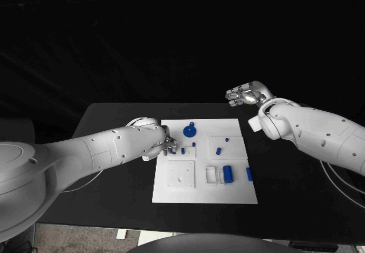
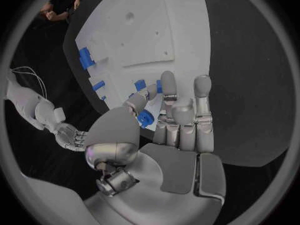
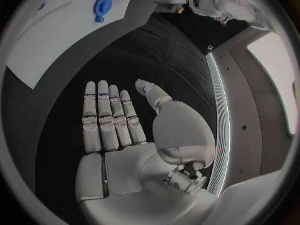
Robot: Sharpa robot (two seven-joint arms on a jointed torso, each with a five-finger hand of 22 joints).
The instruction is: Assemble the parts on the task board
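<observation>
I have the left hand (image 2: 164,116) low over the white rectangular task board (image 1: 204,191) on the black worktop (image 1: 114,113), its thumb and a finger pinching a small blue part (image 2: 145,118) near the board's left edge. I judge it should descend straight and slow. The right hand (image 1: 246,95) hovers off the board's far right corner, fingers spread, holding nothing.

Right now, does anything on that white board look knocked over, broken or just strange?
Nothing stands out. The task board lies flat and square on the table, with the blue parts on it and no damage showing. The left hand is at the board's edge; the right hand hangs open, off the board.
</observation>
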